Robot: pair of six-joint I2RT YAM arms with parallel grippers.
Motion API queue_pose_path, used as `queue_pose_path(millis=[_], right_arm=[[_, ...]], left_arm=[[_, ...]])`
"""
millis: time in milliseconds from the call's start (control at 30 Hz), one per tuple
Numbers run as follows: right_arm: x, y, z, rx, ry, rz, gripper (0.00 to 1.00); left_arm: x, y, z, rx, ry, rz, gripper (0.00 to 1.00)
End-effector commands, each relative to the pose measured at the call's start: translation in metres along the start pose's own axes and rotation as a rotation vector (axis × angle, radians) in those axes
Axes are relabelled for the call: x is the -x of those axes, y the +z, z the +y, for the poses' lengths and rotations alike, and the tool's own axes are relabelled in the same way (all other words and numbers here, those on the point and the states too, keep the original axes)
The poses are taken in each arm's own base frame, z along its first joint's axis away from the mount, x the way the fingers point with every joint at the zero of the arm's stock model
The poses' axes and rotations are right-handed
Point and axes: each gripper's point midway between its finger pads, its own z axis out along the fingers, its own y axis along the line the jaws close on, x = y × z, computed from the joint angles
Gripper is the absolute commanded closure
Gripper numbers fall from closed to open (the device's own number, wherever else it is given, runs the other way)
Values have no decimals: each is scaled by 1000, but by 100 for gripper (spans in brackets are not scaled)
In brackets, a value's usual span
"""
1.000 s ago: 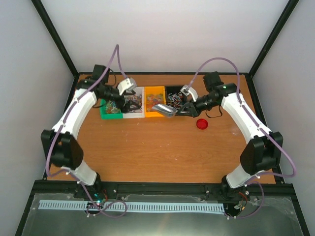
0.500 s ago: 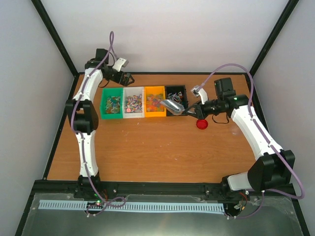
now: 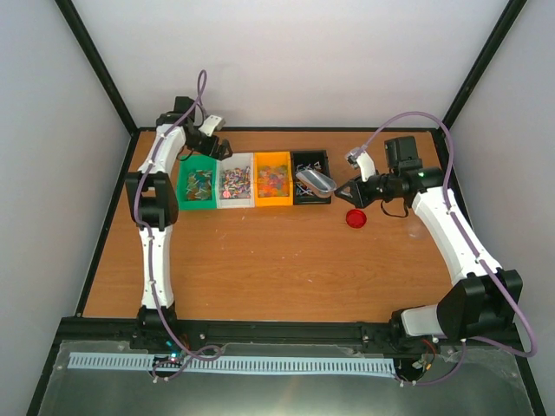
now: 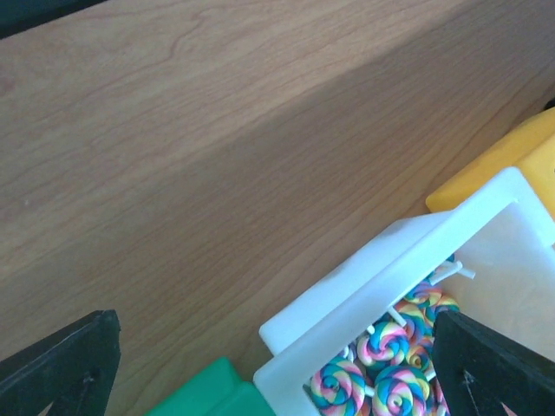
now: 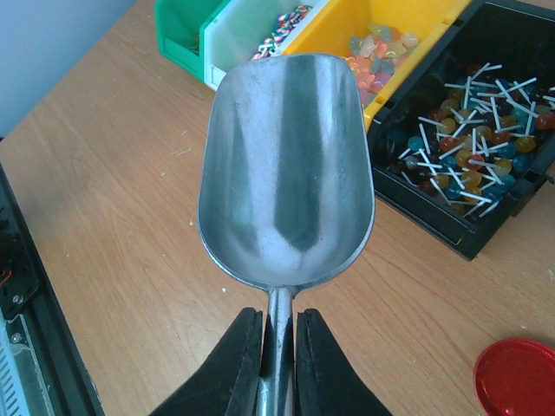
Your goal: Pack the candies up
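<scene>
The candies lie in four bins in a row: green [image 3: 198, 184], white [image 3: 235, 182], orange [image 3: 273, 179] and black [image 3: 308, 192]. Swirl lollipops [image 4: 390, 381] fill the white bin, mixed sweets [image 5: 377, 52] the yellow-orange one, stick lollipops [image 5: 473, 130] the black one. My right gripper [image 5: 279, 322] is shut on the handle of the silver scoop [image 5: 286, 165], which is empty. In the top view the scoop [image 3: 315, 179] hangs over the black bin, with the right gripper [image 3: 341, 192] to its right. My left gripper [image 3: 221, 147] is open and empty behind the white bin's back corner [image 4: 347, 303].
A red round lid [image 3: 355, 218] lies on the wooden table right of the black bin; it also shows in the right wrist view [image 5: 519, 380]. Black frame posts and white walls stand at the back and sides. The left arm reaches along the table's left edge.
My left arm has swung from over the green and white bins to the table's back left. My right gripper has carried the scoop right, from the orange bin to the black bin.
</scene>
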Motion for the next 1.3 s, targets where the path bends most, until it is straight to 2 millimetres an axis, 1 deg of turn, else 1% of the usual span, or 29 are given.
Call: queue_pose_path(millis=[0,133,267,433,600,700,833,1000,1033,1100,1133,1167,1267], right_arm=[[7,-7,-3,-34,-19,-31,97],[7,-7,-4,-27,-11,-33,97],[9,-7,-4,-4,10,-41,97],[9,-8,-8,9,31,-46,97],[4,-7,-14,-13,28,-33,97],[0,-6,-20,-36,29,-14,97],[-4,-2,-26,-51,33,9,97],[-5,1,-28,-47,19,16,97],[-5,1,-28,-47,17,20,97],[-7,2,-28,-44,12,29,97],[-8,2,-28,-42,12,31,97],[-9,3,-27,-37,13,32,97],[-10,3,-24,-19,17,32,97]], left_arm=[[-10,-13,6,-28,2,18,0],[-23,-17,1,-51,11,43,0],[-30,-25,-3,-51,25,40,0],[-39,-36,-19,-113,27,64,0],[-50,-55,-52,-228,5,52,2],[-61,-68,-74,-292,-3,44,4],[-85,-78,-102,-363,-7,38,6],[-128,-75,-140,-453,-17,93,11],[-131,-78,-146,-468,-14,96,12],[-129,-90,-154,-477,3,67,12],[-124,-95,-153,-454,13,48,12],[-116,-100,-150,-415,26,28,10],[-87,-111,-127,-286,67,-21,1]])
